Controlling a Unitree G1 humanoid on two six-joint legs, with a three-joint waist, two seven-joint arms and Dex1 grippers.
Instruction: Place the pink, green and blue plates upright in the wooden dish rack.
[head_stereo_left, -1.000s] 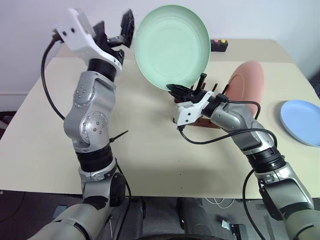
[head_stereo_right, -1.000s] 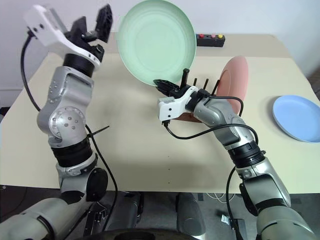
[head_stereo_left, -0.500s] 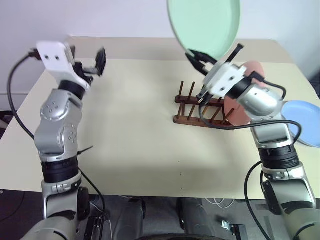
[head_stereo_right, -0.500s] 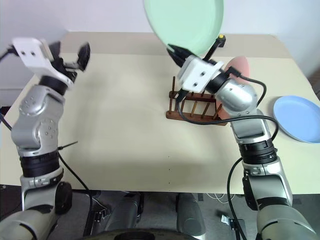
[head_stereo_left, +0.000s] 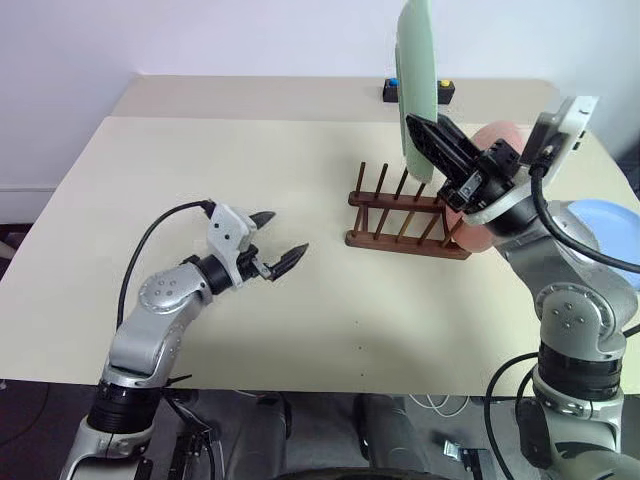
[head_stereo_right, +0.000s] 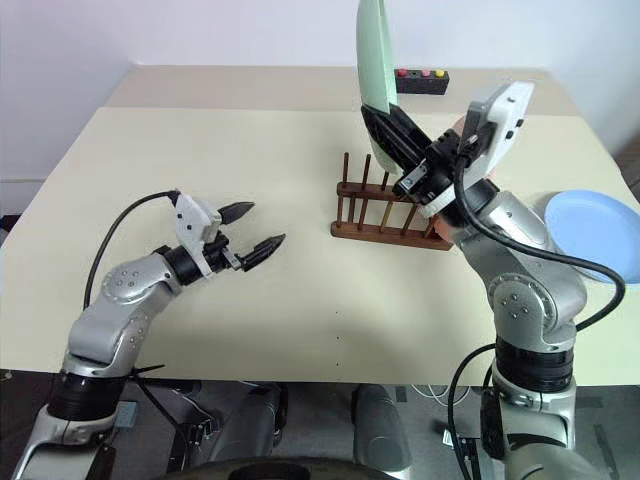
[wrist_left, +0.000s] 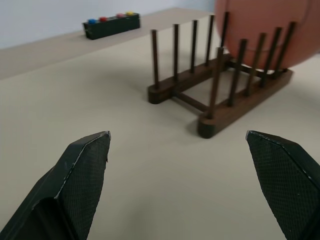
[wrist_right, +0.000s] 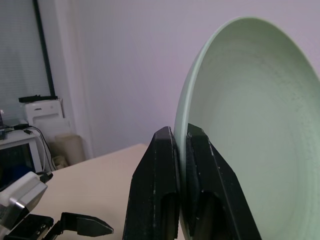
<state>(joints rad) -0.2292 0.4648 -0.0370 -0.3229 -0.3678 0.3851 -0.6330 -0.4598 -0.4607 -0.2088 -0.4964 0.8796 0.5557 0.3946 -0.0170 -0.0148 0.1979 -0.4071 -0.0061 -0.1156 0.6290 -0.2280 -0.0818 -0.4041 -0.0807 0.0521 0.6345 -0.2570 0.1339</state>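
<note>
Mint-green round plate held edge-on above dark wooden peg rack, rim clamped between right gripper's fingers. Salmon-pink plate stands upright at rack's right end. Light blue plate lies flat on beige table, right of rack. Left gripper hovers low, fingers spread wide, empty.

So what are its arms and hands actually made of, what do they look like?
Both arms are rounded silver-grey metal segments joined by black rings. Each wrist carries a white plastic block, with a black cable looping back along the arm. The left hand and the right hand each end in two black fingers, wedge-shaped, with finely textured inner pads.
</note>
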